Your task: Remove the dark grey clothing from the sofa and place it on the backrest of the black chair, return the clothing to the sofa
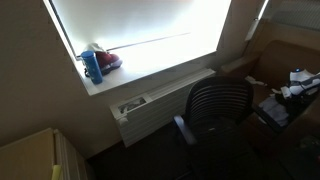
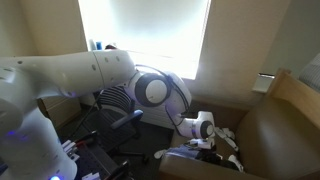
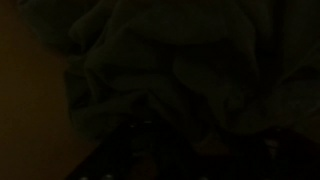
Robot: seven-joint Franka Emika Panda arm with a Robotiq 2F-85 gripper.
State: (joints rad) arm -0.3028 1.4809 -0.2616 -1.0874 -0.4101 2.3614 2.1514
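Evidently at the first step: lifting the limp dark grey fabric clothing point(image 3: 175, 60) off the large brown-tan sofa with broad flat panels point(image 2: 288, 112). Lies crumpled on the sofa seat and fills the wrist view with dim folds. White arm's gripper point(image 2: 207, 132) low over that sofa seat, right at the heap, probably touching it. Jaw about half open, but impossible to tell whether any fabric is caught inside: too dark in the wrist view, too small in both exterior views. Near the sofa, the black swivel office chair with rounded slatted backrest point(image 1: 215, 105), backrest bare. Calls next, by judgement, for a firm pinch on a thick fold, a lift clear of the sofa seat, then a carry away from the sofa and a drape across the backrest top.
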